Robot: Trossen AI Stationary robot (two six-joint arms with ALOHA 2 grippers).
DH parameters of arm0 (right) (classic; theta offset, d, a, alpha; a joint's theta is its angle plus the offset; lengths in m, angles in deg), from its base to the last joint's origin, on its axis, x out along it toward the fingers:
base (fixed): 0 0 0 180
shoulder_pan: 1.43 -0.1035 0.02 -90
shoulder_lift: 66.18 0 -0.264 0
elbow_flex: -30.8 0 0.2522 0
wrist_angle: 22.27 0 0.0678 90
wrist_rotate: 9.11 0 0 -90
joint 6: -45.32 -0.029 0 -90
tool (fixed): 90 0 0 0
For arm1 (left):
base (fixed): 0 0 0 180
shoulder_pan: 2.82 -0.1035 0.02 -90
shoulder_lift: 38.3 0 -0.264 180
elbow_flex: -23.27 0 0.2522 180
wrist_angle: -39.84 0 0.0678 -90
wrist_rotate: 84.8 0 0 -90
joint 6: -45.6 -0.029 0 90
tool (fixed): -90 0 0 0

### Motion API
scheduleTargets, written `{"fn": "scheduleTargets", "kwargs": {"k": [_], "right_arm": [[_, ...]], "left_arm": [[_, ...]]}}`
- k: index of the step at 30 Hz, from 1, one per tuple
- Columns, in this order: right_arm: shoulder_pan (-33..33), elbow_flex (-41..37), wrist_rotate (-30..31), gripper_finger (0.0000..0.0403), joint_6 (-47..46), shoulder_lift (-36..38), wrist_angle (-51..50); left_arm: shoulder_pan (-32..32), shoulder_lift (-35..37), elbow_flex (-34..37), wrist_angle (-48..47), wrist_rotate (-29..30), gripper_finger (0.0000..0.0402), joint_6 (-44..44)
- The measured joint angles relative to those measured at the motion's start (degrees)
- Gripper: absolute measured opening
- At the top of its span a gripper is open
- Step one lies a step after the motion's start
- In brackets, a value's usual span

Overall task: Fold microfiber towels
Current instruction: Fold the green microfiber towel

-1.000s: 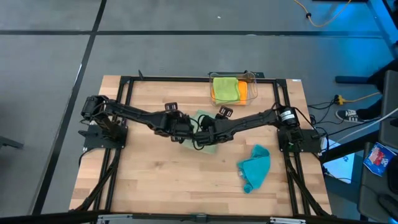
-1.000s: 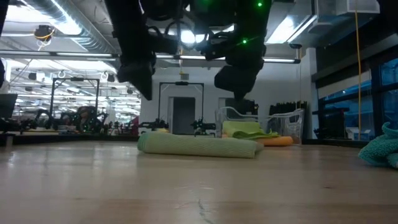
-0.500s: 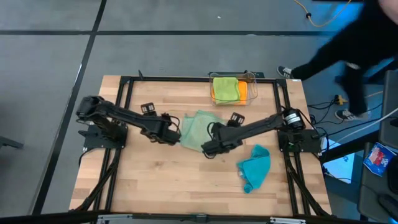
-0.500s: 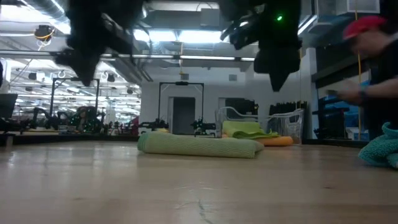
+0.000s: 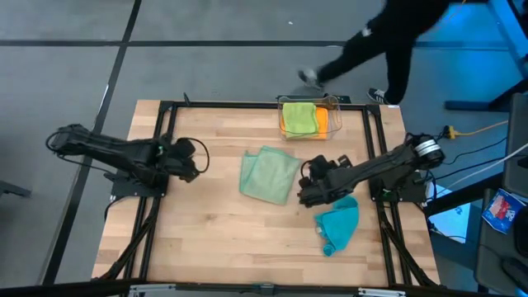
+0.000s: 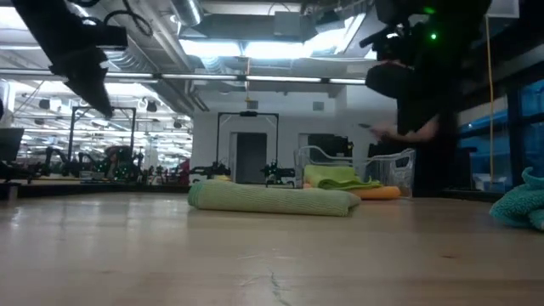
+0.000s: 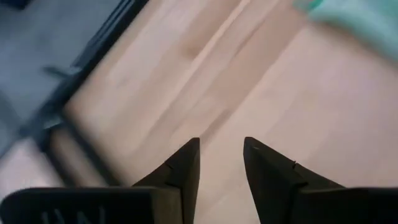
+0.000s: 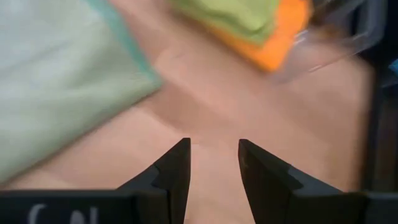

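Folded sage towel [image 5: 269, 173]: mid-table, between left gripper [image 5: 196, 157], well apart, and right gripper [image 5: 304, 188], just beside; both parted, empty

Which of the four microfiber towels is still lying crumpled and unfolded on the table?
The teal microfiber towel, bunched up near the right arm. The pale sage green one lies folded flat mid-table; the lime green and orange sit in the clear plastic bin.

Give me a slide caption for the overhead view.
Folded sage towel at table centre, teal towel crumpled beside right gripper, left gripper at left edge.
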Motion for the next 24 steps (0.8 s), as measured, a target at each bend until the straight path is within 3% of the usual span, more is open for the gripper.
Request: {"fn": "scheduleTargets", "kwargs": {"k": [3,7,11,15,20,24], "right_arm": [[0.0,-4.3,-1.2,0.0137,0.3,1.4,10.3],[0.4,-7.5,1.7,0.0137,2.9,1.6,15.5],[1.1,-8.3,2.0,0.0137,2.9,1.5,16.3],[1.9,-8.0,2.2,0.0137,0.0,1.5,19.3],[2.7,-8.4,5.9,0.0137,1.0,1.5,31.3],[3.1,-8.4,5.6,0.0137,1.4,1.5,39.6]], "left_arm": [[0.1,4.1,4.0,10.3,0.3,0.0116,-6.4],[-0.3,6.5,6.1,18.1,2.1,0.0116,-14.1],[-0.4,6.6,6.1,18.9,7.1,0.0118,-16.2],[-0.4,6.5,6.2,18.9,6.9,0.0118,-16.3],[-0.4,6.5,6.2,18.9,6.8,0.0118,-16.3],[-0.4,6.5,6.2,18.9,6.8,0.0118,-16.3]]}}
